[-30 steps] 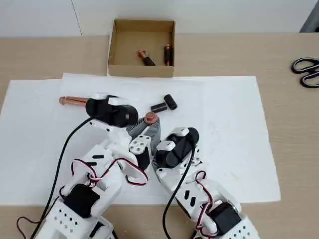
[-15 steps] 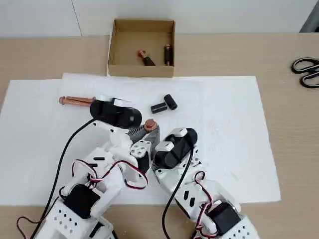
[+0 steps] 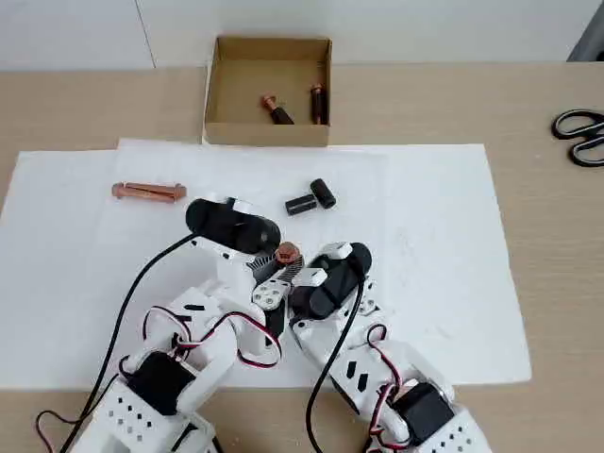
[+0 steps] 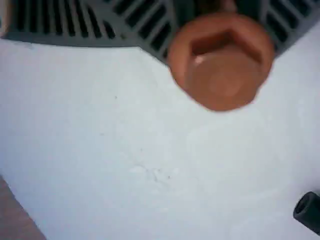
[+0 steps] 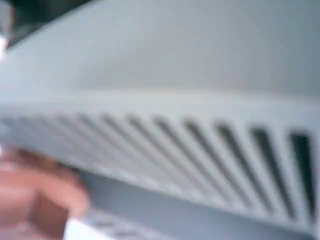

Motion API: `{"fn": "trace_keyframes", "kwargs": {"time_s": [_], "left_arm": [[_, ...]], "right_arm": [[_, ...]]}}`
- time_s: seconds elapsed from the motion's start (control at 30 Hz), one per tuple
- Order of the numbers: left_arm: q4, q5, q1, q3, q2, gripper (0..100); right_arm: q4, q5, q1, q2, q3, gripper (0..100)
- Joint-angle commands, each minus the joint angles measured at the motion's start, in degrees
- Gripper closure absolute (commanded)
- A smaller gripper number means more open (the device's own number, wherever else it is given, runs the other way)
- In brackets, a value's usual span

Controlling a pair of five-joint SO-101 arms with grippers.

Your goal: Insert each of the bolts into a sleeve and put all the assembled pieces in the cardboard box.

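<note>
Here, white paper (image 3: 444, 264) covers the wooden table (image 3: 528, 104); the left hand (image 3: 280, 261) pinches a bolt (image 3: 287, 252).

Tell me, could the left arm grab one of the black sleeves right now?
Probably not yet: the left gripper seems occupied, holding a copper bolt. The black sleeves lie uncovered on the paper just beyond it, with nothing between.

At the far edge of the table (image 3: 85, 104) the box (image 3: 269, 135) sits just behind the paper (image 3: 434, 245) — two assembled pieces (image 3: 278, 111) inside; two sleeves (image 3: 300, 204) lie mid-paper; bolts (image 3: 148, 192) near its far-left corner; scissors (image 3: 583, 135) by the table's right edge.
</note>
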Motion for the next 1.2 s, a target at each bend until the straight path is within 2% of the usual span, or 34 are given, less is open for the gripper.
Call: {"fn": "trace_keyframes", "kwargs": {"time_s": [0.0, 0.23, 0.5, 0.6, 0.77, 1.0, 1.17], "left_arm": [[0.79, -1.23, -0.53, 0.13, 0.09, 99], [1.14, -0.97, -0.62, 0.13, -0.09, 87], [1.23, -0.88, -0.79, -3.3, -0.18, 86], [1.14, 2.64, -2.9, -5.14, -0.18, 84], [1.32, 7.12, -5.89, -7.96, -0.18, 76], [8.79, 7.21, -14.42, -13.14, -0.18, 76], [21.19, 4.22, -21.27, -17.63, -0.18, 76]], "right_arm": [[-1.36, 0.7, -0.04, -1.1, -1.05, 99.5], [-1.36, 0.7, -0.04, -1.1, -0.97, 99.5], [-1.36, 0.7, -0.04, -1.1, -0.88, 99.5], [-1.36, 0.7, 0.04, -1.1, -0.88, 99.5], [-1.36, 0.7, 0.13, -1.1, -0.79, 99.5], [-1.36, 0.62, 0.75, -0.66, -0.97, 99.5], [0.4, 0.79, 5.32, -0.48, -1.58, 99.5]]}}
